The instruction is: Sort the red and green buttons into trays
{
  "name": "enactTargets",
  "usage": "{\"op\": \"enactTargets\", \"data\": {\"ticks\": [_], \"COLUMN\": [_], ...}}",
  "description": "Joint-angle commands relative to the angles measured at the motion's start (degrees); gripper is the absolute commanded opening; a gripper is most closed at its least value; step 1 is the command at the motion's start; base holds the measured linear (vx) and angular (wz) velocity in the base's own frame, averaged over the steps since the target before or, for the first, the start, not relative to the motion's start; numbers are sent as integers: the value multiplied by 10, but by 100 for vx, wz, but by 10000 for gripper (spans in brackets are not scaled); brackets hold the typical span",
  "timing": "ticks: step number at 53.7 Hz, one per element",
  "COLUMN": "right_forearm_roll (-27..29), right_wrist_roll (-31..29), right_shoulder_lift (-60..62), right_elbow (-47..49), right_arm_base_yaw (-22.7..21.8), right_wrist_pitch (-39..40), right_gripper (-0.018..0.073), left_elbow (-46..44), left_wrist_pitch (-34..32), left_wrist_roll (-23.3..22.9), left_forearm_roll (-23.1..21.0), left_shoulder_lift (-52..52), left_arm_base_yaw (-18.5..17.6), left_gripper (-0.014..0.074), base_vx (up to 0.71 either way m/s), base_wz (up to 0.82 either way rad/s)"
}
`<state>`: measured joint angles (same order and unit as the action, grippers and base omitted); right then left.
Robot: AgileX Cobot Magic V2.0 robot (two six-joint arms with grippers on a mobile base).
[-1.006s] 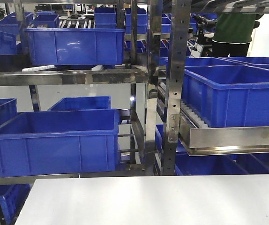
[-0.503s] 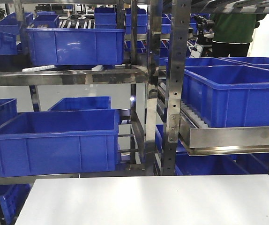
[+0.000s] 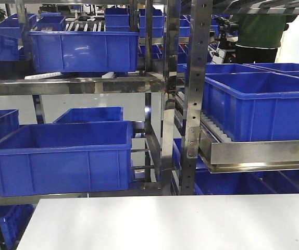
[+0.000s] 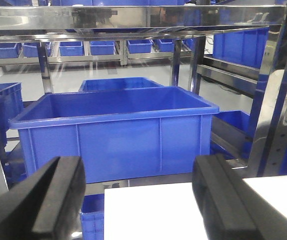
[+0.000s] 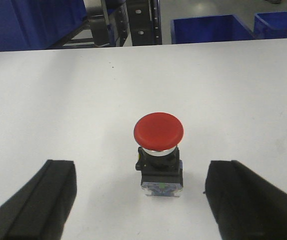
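In the right wrist view a red button [image 5: 158, 131] with a dark blocky body lies on the white table [image 5: 58, 100]. My right gripper [image 5: 141, 192] is open above the table, its two black fingers on either side of the button and a little nearer the camera, not touching it. My left gripper [image 4: 141, 187] is open and empty, raised over the table's far left corner and facing the shelves. The green button and both trays are out of view. Only part of my left gripper shows in the front view.
Steel racks [image 3: 194, 99] with deep blue crates [image 3: 61, 156] stand behind the white table [image 3: 165, 221]. One blue crate [image 4: 116, 130] sits straight ahead of the left gripper. More crates [image 5: 211, 27] lie beyond the table's far edge. A person in green [image 3: 261, 28] stands far back.
A dark arm part that showed at the lower right edge of the front view half a second ago has left that view. The shelves and crates have not moved.
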<state>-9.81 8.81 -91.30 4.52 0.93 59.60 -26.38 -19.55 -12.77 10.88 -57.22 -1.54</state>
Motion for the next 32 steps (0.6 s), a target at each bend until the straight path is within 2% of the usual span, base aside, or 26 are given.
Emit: {"op": "enactTargets", "data": {"ticks": [1, 12, 25, 29, 32], "right_forearm_roll": [1, -6, 2, 3, 5], "right_wrist_roll": [-24, -62, -50, -29, -16], "right_shoulder_lift": [-69, -179, -235, -244, -248], "right_elbow": [8, 77, 172, 190, 195], "right_arm_base_yaw": [-4, -4, -4, -4, -4], "right_wrist_pitch": [172, 171, 171, 171, 169], "right_gripper": [575, 575, 565, 508, 408], "left_elbow": [-20, -20, -20, -20, -20], "left_wrist_pitch": [-48, -32, -31, -24, -11], "left_wrist_roll": [-6, -6, -6, -6, -6], "left_forearm_roll": [-7, -7, -7, -7, -6], "left_shoulder_lift": [5, 5, 5, 5, 5], "left_arm_base_yaw": [-3, -3, -3, -3, -3], "left_gripper": [576, 576, 576, 576, 576], "base_vx": [0, 0, 0, 0, 0], "base_wz": [0, 0, 0, 0, 0]}}
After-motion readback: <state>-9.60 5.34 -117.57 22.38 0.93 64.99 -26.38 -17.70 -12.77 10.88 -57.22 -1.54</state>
